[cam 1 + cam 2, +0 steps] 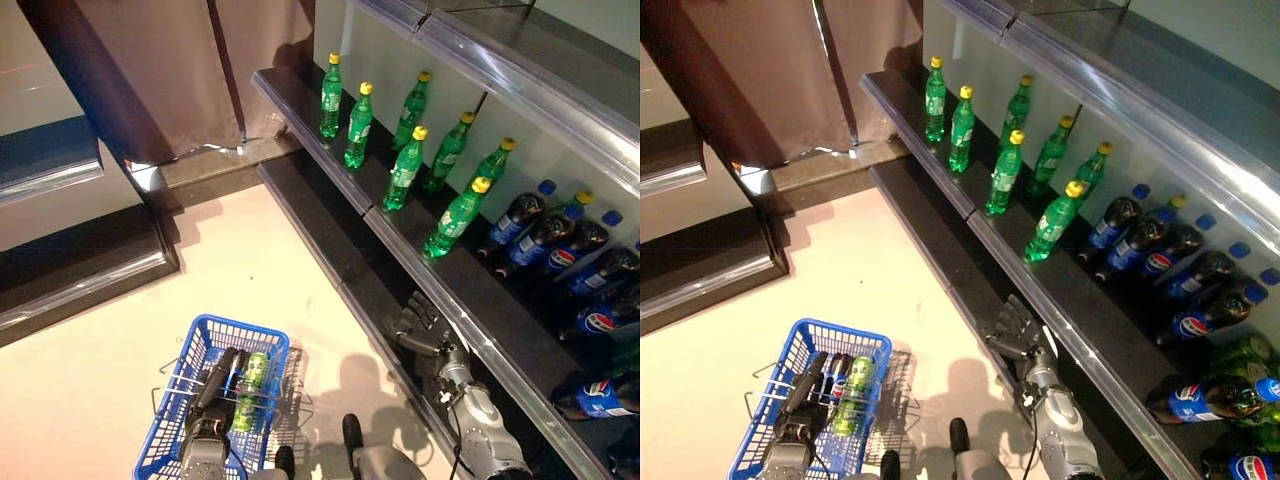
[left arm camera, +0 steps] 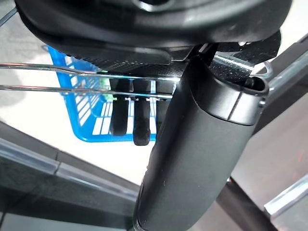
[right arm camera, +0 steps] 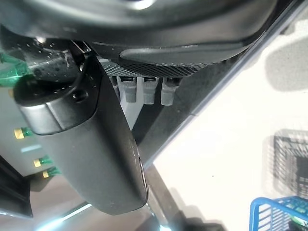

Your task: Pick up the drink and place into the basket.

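The blue basket [image 1: 170, 425] sits low at the left over the pale floor. A green drink [image 1: 250, 388] lies inside it, with a dark bottle [image 1: 837, 386] next to it. My left hand [image 1: 214, 385] reaches over the basket. Its fingers [image 2: 138, 120] run straight past the two wire handles [image 2: 57, 77], which cross them near their base. My right hand [image 1: 420, 330] hangs empty by the lower shelf edge, fingers relaxed, well below the green bottles [image 1: 457, 218] on the shelf.
The dark shelf [image 1: 400, 240] runs diagonally and carries several green bottles and, further right, several cola bottles [image 1: 545, 235]. A lower ledge [image 1: 330, 250] runs beside the floor. Brown curtains [image 1: 170, 70] hang at the back and a dark counter [image 1: 90, 265] stands at the left.
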